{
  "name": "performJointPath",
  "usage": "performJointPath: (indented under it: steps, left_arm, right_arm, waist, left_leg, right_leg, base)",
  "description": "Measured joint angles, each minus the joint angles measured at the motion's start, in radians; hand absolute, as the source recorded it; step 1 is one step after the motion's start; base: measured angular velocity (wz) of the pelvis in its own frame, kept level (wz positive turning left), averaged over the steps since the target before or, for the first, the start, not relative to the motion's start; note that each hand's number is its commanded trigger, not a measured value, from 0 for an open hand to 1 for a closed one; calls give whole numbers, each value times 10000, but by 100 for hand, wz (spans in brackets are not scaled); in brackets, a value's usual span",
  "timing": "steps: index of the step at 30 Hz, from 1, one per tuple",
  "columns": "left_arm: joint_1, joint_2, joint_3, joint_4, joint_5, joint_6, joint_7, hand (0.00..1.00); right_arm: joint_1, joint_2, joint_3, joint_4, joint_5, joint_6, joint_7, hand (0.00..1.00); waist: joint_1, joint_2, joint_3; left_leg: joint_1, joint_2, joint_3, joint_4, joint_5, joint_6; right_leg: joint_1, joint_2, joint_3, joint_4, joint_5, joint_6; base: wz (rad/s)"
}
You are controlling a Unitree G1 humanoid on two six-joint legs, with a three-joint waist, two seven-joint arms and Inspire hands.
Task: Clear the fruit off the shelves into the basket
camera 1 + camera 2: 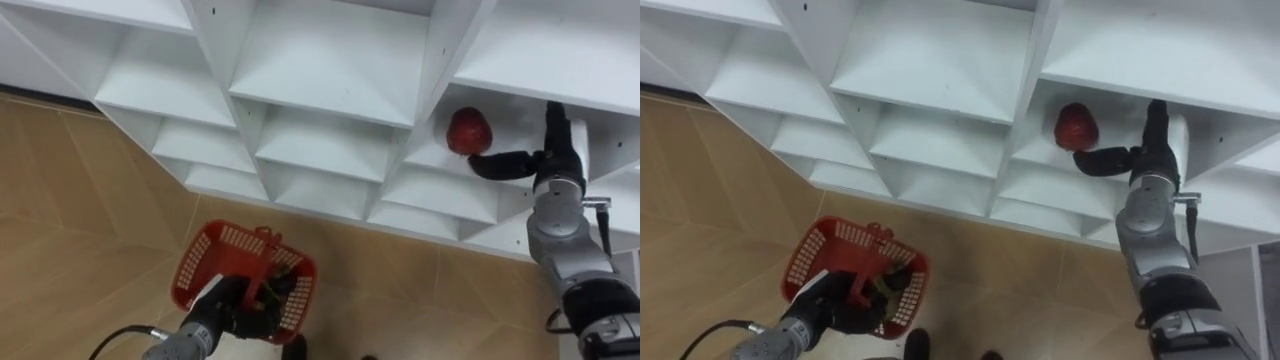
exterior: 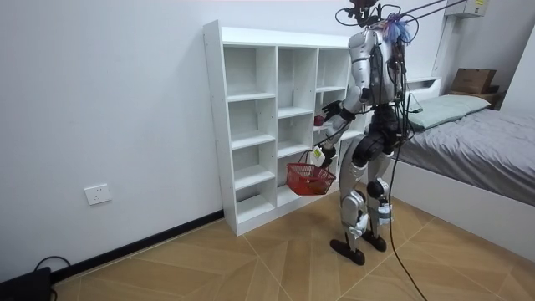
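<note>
A humanoid robot stands on the wooden floor (image 2: pixel 251 259) close before a white closet (image 1: pixel 330 60) of open compartments, gathering fruit, with a bed (image 2: pixel 476 142) behind it at the room view's right. The red fruit (image 1: pixel 468 131), round and glossy, sits on a shelf in the column at the robot's right, toward the front of its compartment. The right hand (image 1: pixel 542 158) is inside that compartment just beside the fruit, fingers straight and pointing up, thumb stretched out low toward the fruit's underside. Whether the thumb tip touches the skin cannot be told, and nothing is yet clasped. The left hand (image 1: pixel 832 303) hangs low, fingers curled round the handle of a red basket (image 1: pixel 200 262) with latticed plastic walls, held above the floor below the shelves. Something dark lies in the basket, too shadowed to name. The fruit looks firm and of modest weight, likely to hold its shape under a squeeze. Its smooth, rounded skin offers no edge, so it would probably roll or slip from a shallow pinch, and a drop to the floor could bruise it. The safest hold appears to be round its widest part, thumb on one side, fingers wrapped over the other and palm close in, cupping rather than crushing before it is carried out past the shelf's edge and down to the basket.
</note>
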Motion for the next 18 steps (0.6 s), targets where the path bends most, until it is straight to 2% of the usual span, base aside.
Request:
performJointPath:
  steps: [10, 18]
  left_arm:
    - [4, -6, -2, 6, -6, 23, 9, 100]
    - [-103, -12, -13, 125, -7, 247, -3, 100]
  right_arm:
    - [-57, 0, -8, 227, 2, 4, -139, 0]
    - [-57, 0, 0, 278, -39, 30, -48, 0]
  waist:
    - [-18, 9, -4]
    - [22, 35, -3]
  left_leg:
    - [-15, 19, 27, 7, 0, 2]
    - [-15, 19, 34, -2, 0, 2]
  right_leg:
    - [-47, -7, -1, 92, 0, 0]
    - [-46, -6, 2, 87, 0, 0]
  base:
    - [0]
    - [0]
